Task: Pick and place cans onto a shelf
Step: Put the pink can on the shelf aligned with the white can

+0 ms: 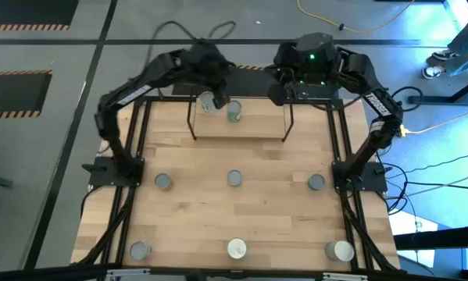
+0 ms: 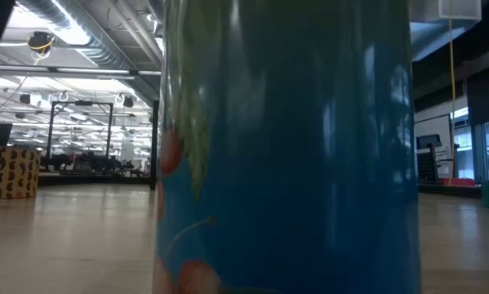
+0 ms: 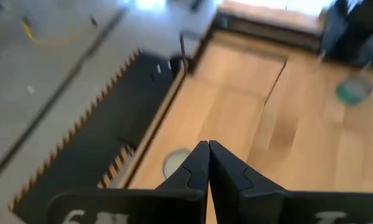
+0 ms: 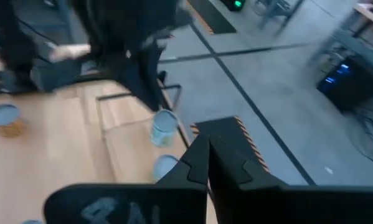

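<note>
The shelf [image 1: 241, 129], a light board in a thin black wire frame, stands at the table's far middle. Two cans stand on it: one with a silver top [image 1: 208, 102] near its left end and a greenish one [image 1: 234, 112] beside it. My left gripper [image 1: 212, 92] is shut and empty, above the greenish can, which shows below the fingertips in the left wrist view [image 3: 175, 163]. My right gripper [image 1: 280, 92] is shut and empty over the shelf's right end. A can on the table also shows in the left wrist view [image 3: 354, 90].
Three cans stand in a row at mid table [image 1: 163, 181], [image 1: 234, 179], [image 1: 316, 182]. Three more stand near the front edge [image 1: 140, 250], [image 1: 236, 248], [image 1: 341, 250]. A blue can [image 2: 285, 147] fills the low view. Black rails [image 1: 344, 148] run along the table's sides.
</note>
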Available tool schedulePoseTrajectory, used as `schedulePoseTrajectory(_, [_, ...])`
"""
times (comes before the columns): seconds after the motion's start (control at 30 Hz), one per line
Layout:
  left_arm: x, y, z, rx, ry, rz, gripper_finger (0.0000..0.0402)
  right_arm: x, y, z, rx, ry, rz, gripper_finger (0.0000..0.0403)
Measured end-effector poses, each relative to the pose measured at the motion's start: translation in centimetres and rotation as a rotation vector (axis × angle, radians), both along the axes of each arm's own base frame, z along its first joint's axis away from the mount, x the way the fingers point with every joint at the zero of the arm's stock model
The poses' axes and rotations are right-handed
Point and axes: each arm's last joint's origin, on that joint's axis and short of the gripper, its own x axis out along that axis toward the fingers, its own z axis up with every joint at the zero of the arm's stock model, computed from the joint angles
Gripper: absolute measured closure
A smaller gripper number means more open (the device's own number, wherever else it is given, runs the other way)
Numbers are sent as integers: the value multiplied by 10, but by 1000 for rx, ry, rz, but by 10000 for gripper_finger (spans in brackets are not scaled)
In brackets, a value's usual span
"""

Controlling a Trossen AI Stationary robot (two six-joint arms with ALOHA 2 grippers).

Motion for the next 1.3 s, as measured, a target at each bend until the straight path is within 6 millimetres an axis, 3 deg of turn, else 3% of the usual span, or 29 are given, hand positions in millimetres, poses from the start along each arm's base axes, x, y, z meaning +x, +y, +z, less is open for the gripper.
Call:
schedulePoseTrajectory(0.13, [26, 6, -39, -86, 146, -25, 401, -3, -2, -3, -26, 52, -35, 397])
schedulePoseTrajectory(0.33, [58, -5, -88, -175, 331, -98, 401, -5, -7, -3, -28, 57, -57, 397])
schedulePoseTrajectory(0.63, [95, -16, -134, -174, 406, -152, 401, -9, -16, -3, -27, 57, -89, 397])
schedulePoseTrajectory(0.9, [108, -4, -166, -85, 508, -34, 401, -9, -16, -3, -40, 71, -78, 397])
schedulePoseTrajectory(1.3, [95, 23, -168, -119, 517, 42, 401, -9, -16, -3, -38, 73, -78, 397])
